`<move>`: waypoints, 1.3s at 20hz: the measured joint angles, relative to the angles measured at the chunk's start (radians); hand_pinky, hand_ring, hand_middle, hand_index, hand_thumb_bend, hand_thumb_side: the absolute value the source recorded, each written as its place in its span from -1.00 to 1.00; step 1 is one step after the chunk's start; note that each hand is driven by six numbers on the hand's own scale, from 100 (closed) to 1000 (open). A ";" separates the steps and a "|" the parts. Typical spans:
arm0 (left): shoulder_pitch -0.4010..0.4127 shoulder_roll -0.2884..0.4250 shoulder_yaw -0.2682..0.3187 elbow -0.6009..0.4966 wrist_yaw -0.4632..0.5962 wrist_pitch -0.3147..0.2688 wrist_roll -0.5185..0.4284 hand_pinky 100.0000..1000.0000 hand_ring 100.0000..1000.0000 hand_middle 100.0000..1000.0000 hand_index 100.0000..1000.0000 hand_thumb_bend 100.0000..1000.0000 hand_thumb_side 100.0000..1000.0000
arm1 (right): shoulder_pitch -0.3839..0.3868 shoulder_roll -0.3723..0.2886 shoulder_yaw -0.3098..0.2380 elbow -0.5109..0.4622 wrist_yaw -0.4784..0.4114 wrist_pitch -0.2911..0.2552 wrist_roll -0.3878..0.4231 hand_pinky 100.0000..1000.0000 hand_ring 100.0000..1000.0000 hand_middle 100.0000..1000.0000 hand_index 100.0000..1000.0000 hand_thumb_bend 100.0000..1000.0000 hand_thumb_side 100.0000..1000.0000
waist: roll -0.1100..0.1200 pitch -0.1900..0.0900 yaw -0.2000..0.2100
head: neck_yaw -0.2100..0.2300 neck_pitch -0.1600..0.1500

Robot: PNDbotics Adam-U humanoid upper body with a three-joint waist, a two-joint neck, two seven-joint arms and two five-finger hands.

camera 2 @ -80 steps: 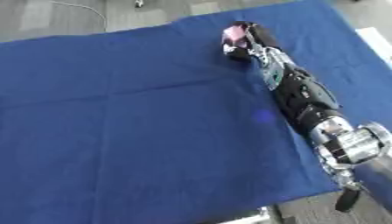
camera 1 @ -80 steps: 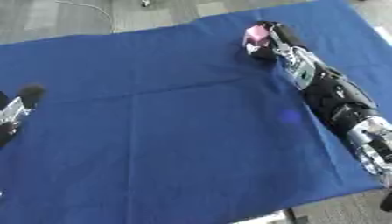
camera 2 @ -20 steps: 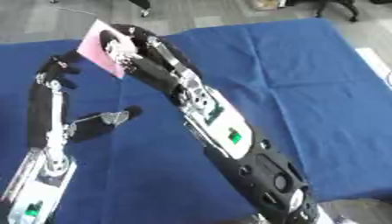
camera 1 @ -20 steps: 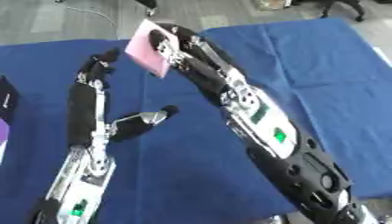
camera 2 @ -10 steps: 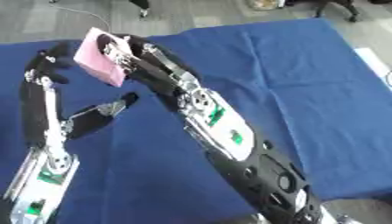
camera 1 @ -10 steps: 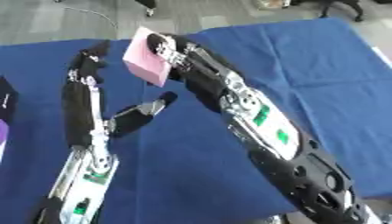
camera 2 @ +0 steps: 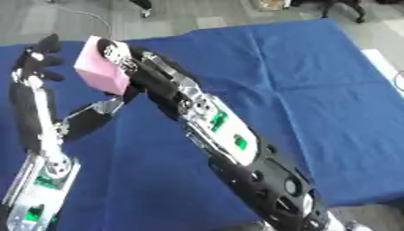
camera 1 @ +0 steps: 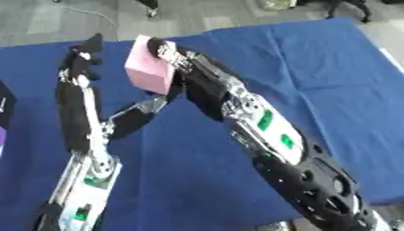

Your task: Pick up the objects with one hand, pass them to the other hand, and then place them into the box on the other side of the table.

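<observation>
While the right hand (camera 1: 170,52) grips the pink block (camera 1: 148,72), the left hand (camera 1: 84,61) waits open beside it; releasing early would drop it onto the blue surface (camera 1: 315,67).

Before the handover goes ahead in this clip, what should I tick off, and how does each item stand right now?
1. Pink block held by the right hand: ok, fingers curled on it.
2. Block lifted off the blue tablecloth: ok.
3. Left hand raised beside the block: ok, just to its left.
4. Left hand ready to receive: ok, fingers look relaxed and hold nothing.
5. Left hand touching the block: not ok, a gap shows.
6. Destination box ready: cannot tell, only a dark object shows at the left edge.
</observation>
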 measured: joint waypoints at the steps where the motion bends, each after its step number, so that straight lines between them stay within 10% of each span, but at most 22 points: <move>1: 0.000 0.000 -0.002 -0.002 0.002 -0.005 -0.006 -0.11 0.15 0.25 0.63 0.92 -0.22 | 0.000 0.000 0.000 0.002 -0.003 0.001 -0.002 0.25 -0.12 -0.31 0.08 -1.00 0.21 | 0.000 0.000 0.000 | -0.001 0.000; 26: -0.008 0.010 -0.053 -0.045 -0.025 -0.045 -0.133 -0.13 0.10 0.20 0.61 0.79 -0.26 | 0.000 0.002 0.013 0.054 -0.072 0.056 -0.018 0.25 -0.12 -0.30 0.09 -1.00 0.28 | 0.000 0.001 -0.001 | -0.009 0.000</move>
